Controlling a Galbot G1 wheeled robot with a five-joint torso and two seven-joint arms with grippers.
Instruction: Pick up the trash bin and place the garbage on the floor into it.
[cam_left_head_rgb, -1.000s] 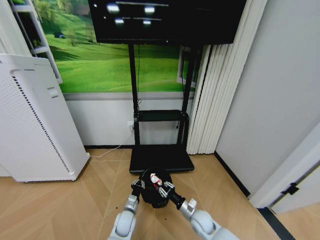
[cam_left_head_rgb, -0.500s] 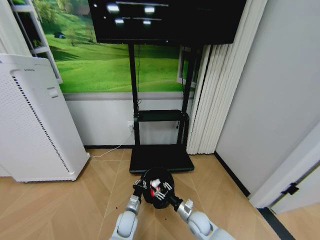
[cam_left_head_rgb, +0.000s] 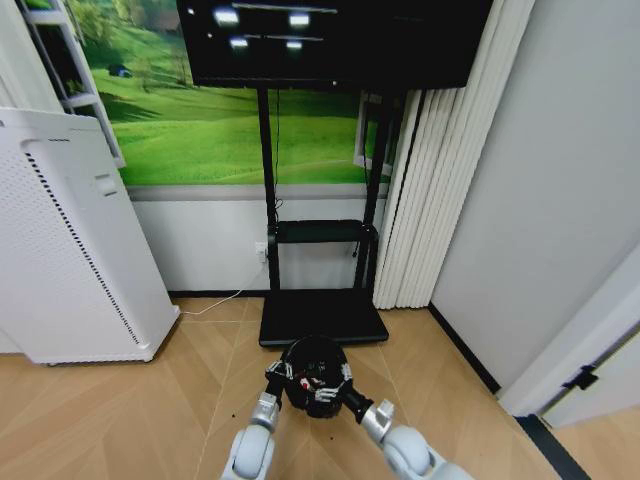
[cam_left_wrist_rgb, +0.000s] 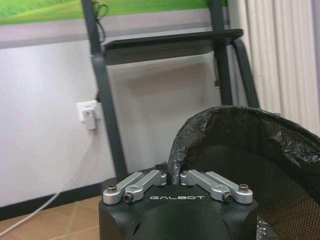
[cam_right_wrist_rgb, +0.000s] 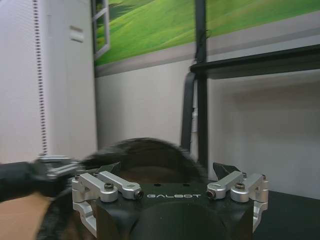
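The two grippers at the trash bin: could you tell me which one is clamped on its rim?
The left gripper: its fingers are shut on the trash bin liner's edge. The right gripper stands open over the bin.

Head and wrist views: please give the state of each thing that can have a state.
Bin: upright, lined with a black bag, held at its rim.
Left gripper: shut on the bin's rim.
Right gripper: open, over the bin.
Red-and-white litter: inside the bin.
Screen: dark, on its stand.

Black mesh trash bin (cam_left_wrist_rgb: 280, 165) holds a crinkled glossy plastic liner (cam_left_wrist_rgb: 200, 131).
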